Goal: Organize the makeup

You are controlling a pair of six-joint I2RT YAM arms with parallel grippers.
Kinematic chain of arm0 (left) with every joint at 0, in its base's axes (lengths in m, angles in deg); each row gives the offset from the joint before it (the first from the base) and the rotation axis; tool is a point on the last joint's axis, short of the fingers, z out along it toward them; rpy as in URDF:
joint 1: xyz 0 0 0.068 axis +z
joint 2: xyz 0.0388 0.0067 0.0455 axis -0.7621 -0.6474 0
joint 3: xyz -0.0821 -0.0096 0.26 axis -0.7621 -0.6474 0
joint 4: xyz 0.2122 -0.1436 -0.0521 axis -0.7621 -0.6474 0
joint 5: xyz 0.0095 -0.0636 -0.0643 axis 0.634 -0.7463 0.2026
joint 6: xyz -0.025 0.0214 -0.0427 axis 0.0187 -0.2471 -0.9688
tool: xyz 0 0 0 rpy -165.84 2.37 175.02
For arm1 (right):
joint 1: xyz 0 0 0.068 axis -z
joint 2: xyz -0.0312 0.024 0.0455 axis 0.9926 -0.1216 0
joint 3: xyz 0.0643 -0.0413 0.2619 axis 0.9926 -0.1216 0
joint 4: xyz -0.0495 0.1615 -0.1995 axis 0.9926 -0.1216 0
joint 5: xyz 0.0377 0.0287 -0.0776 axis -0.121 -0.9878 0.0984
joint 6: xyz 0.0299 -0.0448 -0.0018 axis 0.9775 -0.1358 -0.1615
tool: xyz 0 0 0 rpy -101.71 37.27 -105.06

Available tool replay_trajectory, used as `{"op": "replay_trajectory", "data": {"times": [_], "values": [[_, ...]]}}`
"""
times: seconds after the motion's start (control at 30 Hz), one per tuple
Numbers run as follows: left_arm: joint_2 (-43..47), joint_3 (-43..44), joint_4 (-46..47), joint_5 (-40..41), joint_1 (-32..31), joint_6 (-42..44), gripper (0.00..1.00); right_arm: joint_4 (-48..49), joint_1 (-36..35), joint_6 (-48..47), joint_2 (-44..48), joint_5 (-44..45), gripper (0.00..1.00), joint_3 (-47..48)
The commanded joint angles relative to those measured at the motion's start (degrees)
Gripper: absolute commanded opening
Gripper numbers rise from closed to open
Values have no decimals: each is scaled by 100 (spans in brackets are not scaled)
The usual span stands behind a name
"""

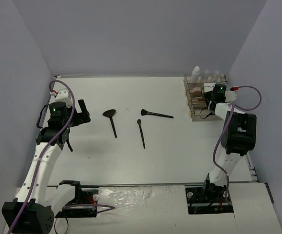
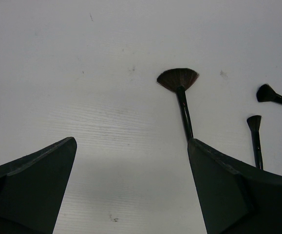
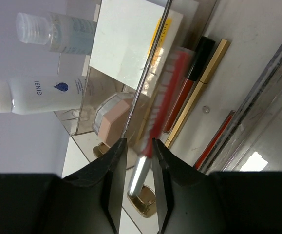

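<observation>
Three black brushes lie mid-table: a fan brush point(image 1: 111, 119), a small brush point(image 1: 141, 132) and a longer brush point(image 1: 156, 114). My left gripper point(image 1: 84, 113) is open and empty just left of the fan brush point(image 2: 179, 85); the small brush point(image 2: 255, 136) lies further right. My right gripper point(image 1: 206, 100) is at the clear organizer point(image 1: 195, 95). In the right wrist view its jaws point(image 3: 140, 146) stand slightly apart around a blurred red pencil point(image 3: 165, 97) with a silver end, which touches only one finger. Behind it are white-capped bottles point(image 3: 38, 92), a pink compact point(image 3: 114, 119), a white pad point(image 3: 131, 41) and red and gold pencils point(image 3: 199, 78).
The organizer stands at the back right by the right wall, with bottles point(image 1: 196, 73) on its top tier. Purple-grey walls enclose the table on three sides. Both arm bases and cables sit at the near edge.
</observation>
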Motion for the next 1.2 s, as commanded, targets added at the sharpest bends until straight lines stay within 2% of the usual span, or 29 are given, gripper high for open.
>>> {"op": "replay_trajectory", "data": {"times": [0.0,0.03,0.1,0.23,0.43,0.6,0.7,0.8,0.93,1.07,1.17], "values": [[77,163,262,-18,44,-20,97,471,-15,88,75,30,33,126],[76,163,262,-17,44,-13,97,470,-8,42,131,31,42,125],[68,163,260,-12,44,-13,97,457,-14,-127,233,37,51,115],[86,163,254,-9,44,-13,97,392,-33,-553,546,-49,59,74],[130,158,262,12,44,5,97,-98,-539,-1981,1241,-109,60,92],[164,154,262,25,44,13,97,-718,-1816,-3619,2209,74,60,-220],[184,143,271,65,36,16,97,-1239,-2627,-4477,2430,106,61,-306],[183,128,279,114,35,32,97,-1744,-3403,-4930,2423,303,61,-325],[183,128,271,131,35,40,97,-2039,-4292,-5037,2250,470,59,-408],[191,122,265,216,41,57,97,-2148,-4899,-4918,1835,1022,58,-373],[173,110,271,228,35,57,97,-2147,-5185,-4785,1478,1067,57,-286]]}}
